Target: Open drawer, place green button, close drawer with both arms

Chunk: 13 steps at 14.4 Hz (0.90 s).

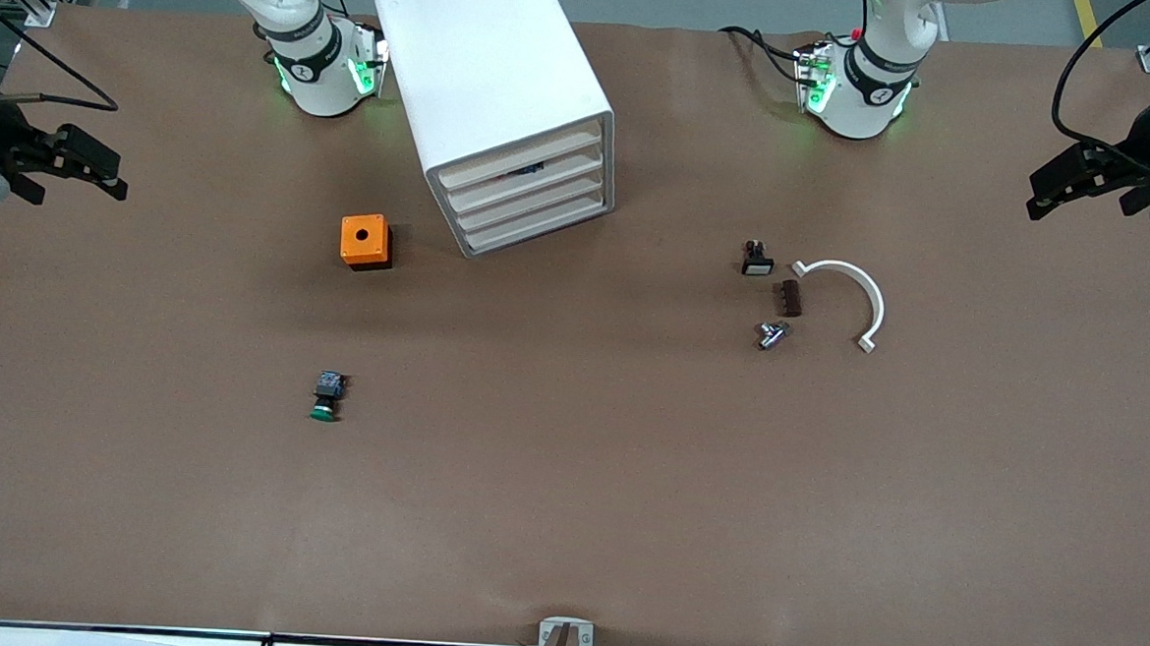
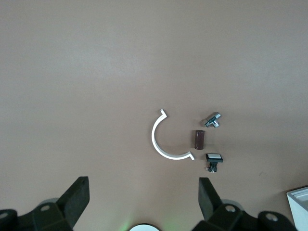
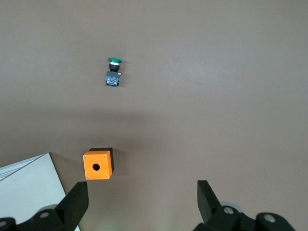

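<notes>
The white cabinet [image 1: 494, 82] stands between the two arm bases. Its bottom drawer [image 1: 538, 231] is shut, like the three above it. The green-capped button [image 1: 326, 397] lies on its side on the table, nearer the front camera than the orange box; it also shows in the right wrist view [image 3: 113, 71]. My right gripper [image 1: 80, 187] hangs open and empty in the air at the right arm's end of the table [image 3: 141, 188]. My left gripper [image 1: 1078, 204] hangs open and empty at the left arm's end [image 2: 143, 186].
An orange box with a hole [image 1: 366, 241] sits beside the cabinet. Toward the left arm's end lie a black switch with a white cap [image 1: 757, 259], a brown block [image 1: 790, 298], a small metal part [image 1: 772, 334] and a white curved piece [image 1: 862, 277].
</notes>
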### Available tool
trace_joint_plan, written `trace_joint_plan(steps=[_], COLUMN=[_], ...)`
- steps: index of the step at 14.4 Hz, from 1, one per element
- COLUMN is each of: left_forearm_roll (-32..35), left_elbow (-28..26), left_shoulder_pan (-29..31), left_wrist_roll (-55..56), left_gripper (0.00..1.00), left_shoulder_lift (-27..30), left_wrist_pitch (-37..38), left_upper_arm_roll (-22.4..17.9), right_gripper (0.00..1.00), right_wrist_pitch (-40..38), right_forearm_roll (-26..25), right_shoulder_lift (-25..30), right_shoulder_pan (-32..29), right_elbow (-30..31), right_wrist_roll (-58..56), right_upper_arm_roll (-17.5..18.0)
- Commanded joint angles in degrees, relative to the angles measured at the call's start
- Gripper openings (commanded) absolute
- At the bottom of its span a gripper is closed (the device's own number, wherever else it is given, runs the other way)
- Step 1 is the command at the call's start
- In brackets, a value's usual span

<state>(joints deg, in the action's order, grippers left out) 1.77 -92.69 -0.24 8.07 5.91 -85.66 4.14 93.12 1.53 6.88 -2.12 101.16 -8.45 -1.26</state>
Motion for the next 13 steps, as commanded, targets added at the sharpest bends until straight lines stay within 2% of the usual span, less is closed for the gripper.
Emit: trace_joint_plan(steps=[1,3,6,9,11,13], left_forearm_roll=[-0.63,-0.63,-0.72,-0.02,-0.28,-0.89], left_elbow=[1.64,1.81,1.90,1.81,1.55,1.55], left_shoulder_pan=[-0.03,-0.20,-0.82,-1.08,-2.22,-3.97], left_wrist_roll=[-0.77,-0.34,0.02,0.02,0.45,5.17], left_gripper=[1.00,1.00,1.00,1.00,1.00,1.00], left_shoulder_lift=[-0.55,-0.72,-4.40,-10.80,-13.98,-17.40], left_wrist_pitch=[1.37,1.38,1.38,0.59,-2.47,-4.76], left_upper_arm_roll=[-0.01,0.08,0.51,3.24,4.64,5.09], right_gripper=[1.00,1.00,1.00,1.00,1.00,1.00], right_wrist_pitch=[0.75,0.93,1.37,1.37,1.28,0.84], right_forearm_roll=[0.05,-0.65,-1.18,-1.18,-1.18,-1.18], right_shoulder_lift=[1.56,1.65,1.65,1.56,1.56,1.56], right_shoulder_pan=[-1.04,-0.95,-0.95,-1.04,-1.04,-1.04], right_elbow=[1.24,1.24,1.24,1.24,1.24,1.24], right_wrist_roll=[0.45,0.45,0.45,0.45,0.45,0.80], right_upper_arm_roll=[0.82,0.82,0.82,0.82,0.82,0.82])
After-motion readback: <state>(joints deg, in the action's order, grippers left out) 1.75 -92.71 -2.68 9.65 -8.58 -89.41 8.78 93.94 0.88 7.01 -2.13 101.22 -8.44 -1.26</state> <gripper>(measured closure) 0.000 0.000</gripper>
